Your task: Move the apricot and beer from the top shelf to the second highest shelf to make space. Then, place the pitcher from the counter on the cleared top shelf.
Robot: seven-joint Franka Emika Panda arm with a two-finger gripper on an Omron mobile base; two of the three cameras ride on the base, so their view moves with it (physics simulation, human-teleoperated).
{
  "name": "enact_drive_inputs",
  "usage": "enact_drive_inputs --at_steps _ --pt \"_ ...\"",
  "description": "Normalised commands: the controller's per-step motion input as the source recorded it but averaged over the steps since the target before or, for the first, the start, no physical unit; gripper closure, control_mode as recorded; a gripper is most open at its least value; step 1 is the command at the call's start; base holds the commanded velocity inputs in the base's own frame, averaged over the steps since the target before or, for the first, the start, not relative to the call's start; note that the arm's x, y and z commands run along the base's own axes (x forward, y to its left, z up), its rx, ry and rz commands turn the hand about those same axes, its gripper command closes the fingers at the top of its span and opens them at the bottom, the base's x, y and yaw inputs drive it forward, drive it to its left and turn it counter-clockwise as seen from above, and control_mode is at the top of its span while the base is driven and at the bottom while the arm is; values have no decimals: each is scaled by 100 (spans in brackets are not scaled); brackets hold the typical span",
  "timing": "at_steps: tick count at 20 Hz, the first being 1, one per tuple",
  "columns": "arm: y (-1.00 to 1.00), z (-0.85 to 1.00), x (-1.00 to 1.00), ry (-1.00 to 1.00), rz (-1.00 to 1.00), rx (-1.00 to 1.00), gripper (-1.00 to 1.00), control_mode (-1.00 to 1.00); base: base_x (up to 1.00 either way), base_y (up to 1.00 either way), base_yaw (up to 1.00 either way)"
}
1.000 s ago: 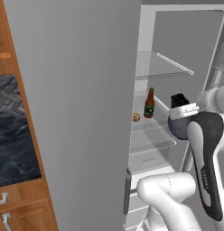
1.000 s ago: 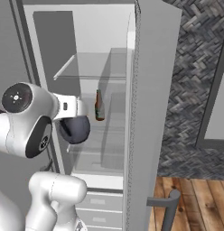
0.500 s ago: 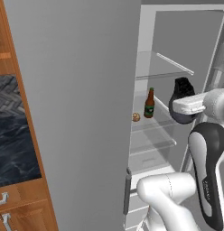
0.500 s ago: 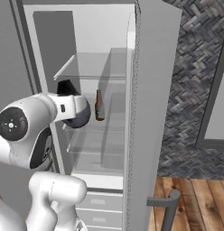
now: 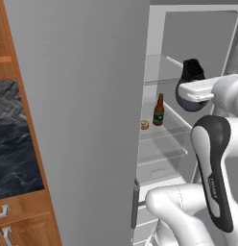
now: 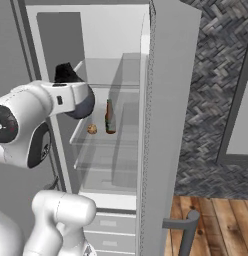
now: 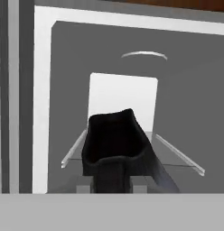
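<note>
Left base view: the claw [image 5: 192,91] sits at the end of the white arm [image 5: 213,158] inside the open fridge [image 5: 197,43], closed on the pitcher [image 5: 190,84], whose dark rim rises just above the wrist and whose smoky belly hangs just below it. The pitcher is held level with the top shelf [image 5: 161,72], off the counter [image 5: 15,158], which lies well apart to the left of the claw, beyond the grey fridge door [image 5: 82,110]. The beer [image 5: 159,110] stands upright below and to the left of the claw on the second highest shelf [image 5: 164,127], and the apricot [image 5: 145,124] rests on the same shelf just beside the bottle, on the side farther from the claw. In the right base view, the claw [image 6: 71,97] holds the pitcher [image 6: 80,102] at the front left edge of the top shelf [image 6: 116,86]; the beer [image 6: 110,117] and the apricot [image 6: 91,129] sit below and to the right of it on the second highest shelf [image 6: 108,141]. In the hand view, the pitcher [image 7: 116,144] stands directly ahead between the fingertips, which show on either side of it; beyond it the top shelf [image 7: 177,155] runs back between its two pale side rails.
</note>
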Motion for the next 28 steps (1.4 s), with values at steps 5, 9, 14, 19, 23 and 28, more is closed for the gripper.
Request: enact_drive_inputs --at_steps 5,9,14,19,23,28 --pt "0 82 4 0 0 6 100 -100 0 0 0" --pt "-2 20 13 -2 0 9 100 -100 0 0 0" --pt "-24 -5 38 -4 0 9 100 -100 0 0 0" --pt "-25 -12 46 -9 0 8 100 -100 0 0 0" --pt "-7 -3 61 -4 0 5 100 -100 0 0 0" --pt "0 0 75 0 0 2 100 -100 0 0 0"
